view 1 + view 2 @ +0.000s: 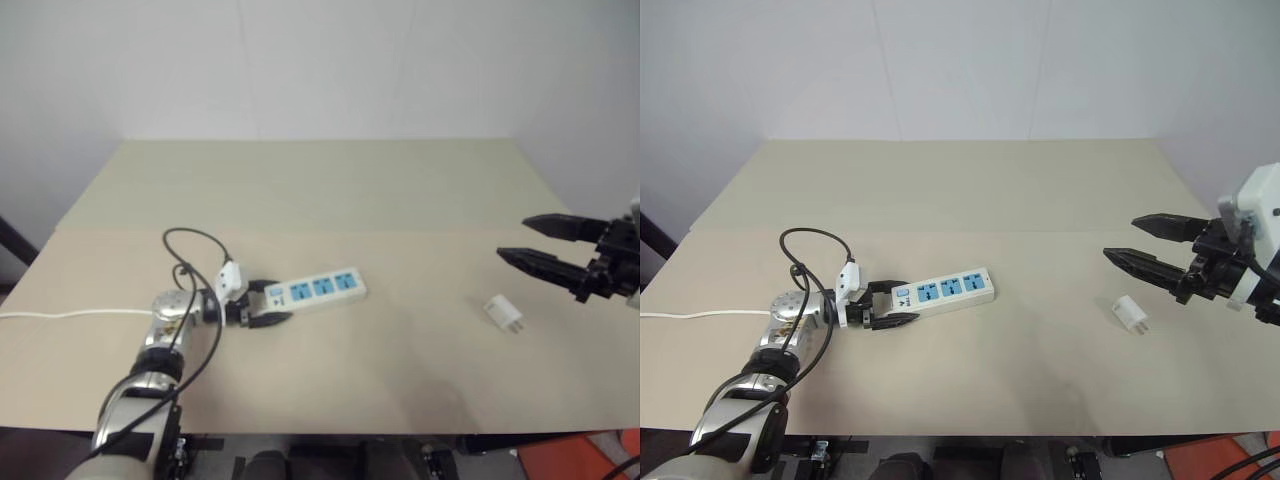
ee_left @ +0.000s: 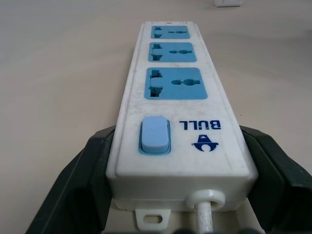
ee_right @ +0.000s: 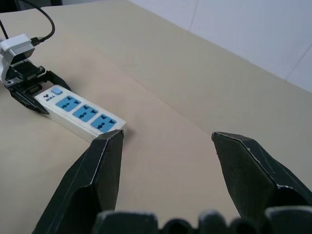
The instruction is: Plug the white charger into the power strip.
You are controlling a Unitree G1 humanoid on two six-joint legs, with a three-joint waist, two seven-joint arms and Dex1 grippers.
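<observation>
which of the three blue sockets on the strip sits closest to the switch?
The largest-looking socket in the left wrist view, directly next to the blue switch at the cord end of the power strip; the other two lie beyond it.

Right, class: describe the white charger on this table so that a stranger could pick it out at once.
Start with the tan table. Toward the robot's right lies the white charger, alone on bare tabletop, just below the open right gripper. It is a tiny white cube with short prongs, unlike the long power strip with blue sockets.
</observation>
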